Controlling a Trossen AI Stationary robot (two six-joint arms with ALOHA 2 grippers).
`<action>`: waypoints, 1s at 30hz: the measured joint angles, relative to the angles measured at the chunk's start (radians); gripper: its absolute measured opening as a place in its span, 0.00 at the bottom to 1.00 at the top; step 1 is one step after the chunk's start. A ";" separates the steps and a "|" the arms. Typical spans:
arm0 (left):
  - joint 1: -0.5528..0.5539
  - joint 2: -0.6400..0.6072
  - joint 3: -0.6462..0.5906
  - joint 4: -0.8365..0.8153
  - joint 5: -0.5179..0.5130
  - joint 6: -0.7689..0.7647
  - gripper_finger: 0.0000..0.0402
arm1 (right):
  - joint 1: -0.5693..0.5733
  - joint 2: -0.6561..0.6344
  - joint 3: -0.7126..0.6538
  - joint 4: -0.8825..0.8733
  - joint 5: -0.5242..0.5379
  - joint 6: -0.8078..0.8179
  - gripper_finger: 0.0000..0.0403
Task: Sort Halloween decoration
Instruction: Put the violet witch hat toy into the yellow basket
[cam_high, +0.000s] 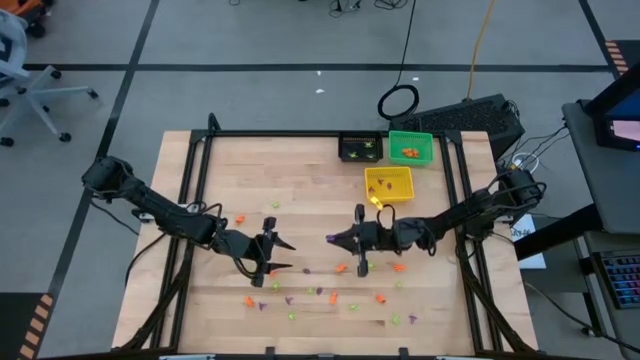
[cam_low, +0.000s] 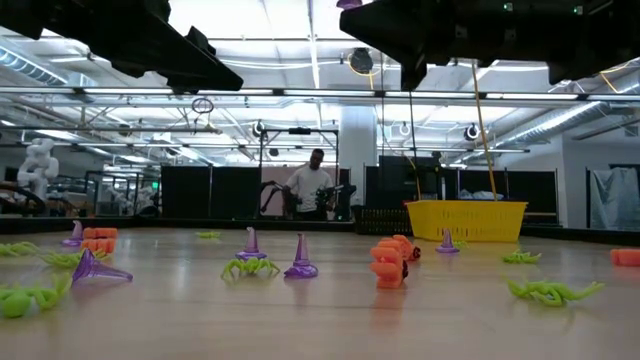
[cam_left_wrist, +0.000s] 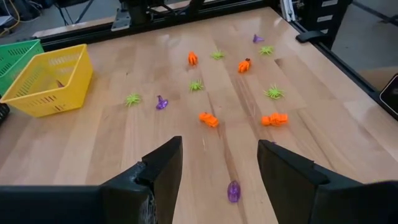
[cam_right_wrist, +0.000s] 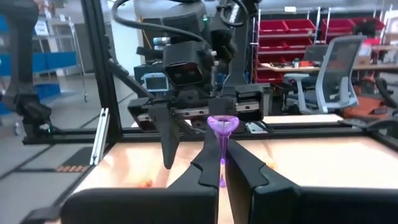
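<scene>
Small orange, purple and light-green Halloween trinkets (cam_high: 341, 267) lie scattered on the wooden table, also seen in the left wrist view (cam_left_wrist: 208, 119) and the low view (cam_low: 300, 258). My right gripper (cam_high: 334, 238) hangs above the table's middle, shut on a purple trinket (cam_right_wrist: 222, 127). My left gripper (cam_high: 284, 255) faces it from the left, open and empty, with a purple trinket (cam_left_wrist: 233, 191) lying on the table below its fingers. My right gripper pinches the purple trinket's narrow stem (cam_right_wrist: 222, 163) between its two fingertips. The trinket's flared end (cam_right_wrist: 222, 124) sticks out past the tips. The fingers lie about level and point toward the table's left. The trinket is lifted clear of the table.
Three square bins stand at the far right: black (cam_high: 360, 148), green (cam_high: 410, 147) and yellow (cam_high: 389, 184), all three with trinkets inside. A person (cam_low: 312, 185) stands in the room beyond the table. Black frame rails (cam_high: 190, 200) run along the table's sides.
</scene>
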 joint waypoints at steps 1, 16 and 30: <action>0.000 0.000 0.000 0.000 0.000 0.000 0.52 | 0.002 0.000 0.000 0.000 0.000 -0.022 0.00; 0.000 0.001 0.000 0.006 0.000 0.000 0.52 | 0.001 -0.009 0.000 0.082 0.002 -0.562 0.00; 0.000 0.001 0.000 0.006 0.000 0.000 0.52 | 0.003 -0.009 0.000 0.074 0.002 -0.659 0.00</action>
